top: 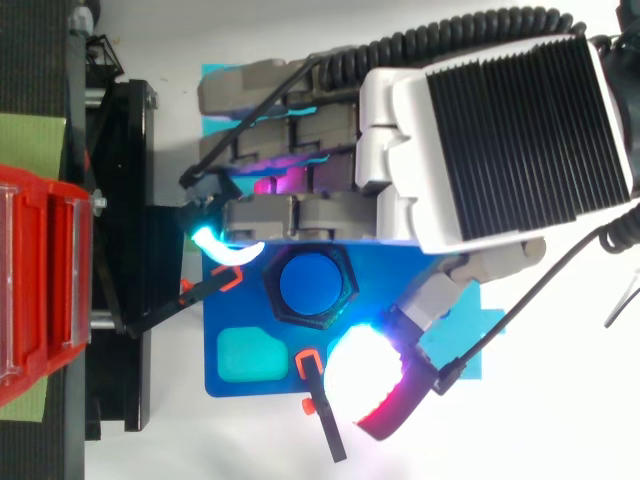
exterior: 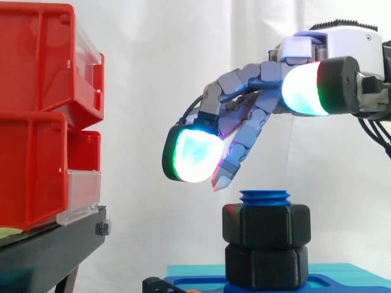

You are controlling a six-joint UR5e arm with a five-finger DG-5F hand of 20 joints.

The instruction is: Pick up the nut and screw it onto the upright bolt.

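Note:
A blue upright bolt point(exterior: 266, 196) rises from a blue base point(top: 250, 385); its threaded top shows above a black hex nut point(exterior: 266, 224). That nut sits directly on a second black hex piece point(exterior: 266, 265). From above, the nut point(top: 340, 303) rings the bolt's round blue top point(top: 308, 283). My hand point(exterior: 348, 43) hovers just above and to the left of the bolt, touching nothing. Its fingers are spread and relaxed, with one glowing pad point(exterior: 192, 155) hanging left of the nut and another point(exterior: 302, 88) raised to the right. In the top view the hand point(top: 500, 120) covers the base's far side.
Stacked red bins point(exterior: 36, 122) stand on a black stand point(exterior: 49, 250) at the left, close to the base. The base has a teal recess point(top: 252, 355) and black clamp levers with orange tips point(top: 320, 400) near its front edge.

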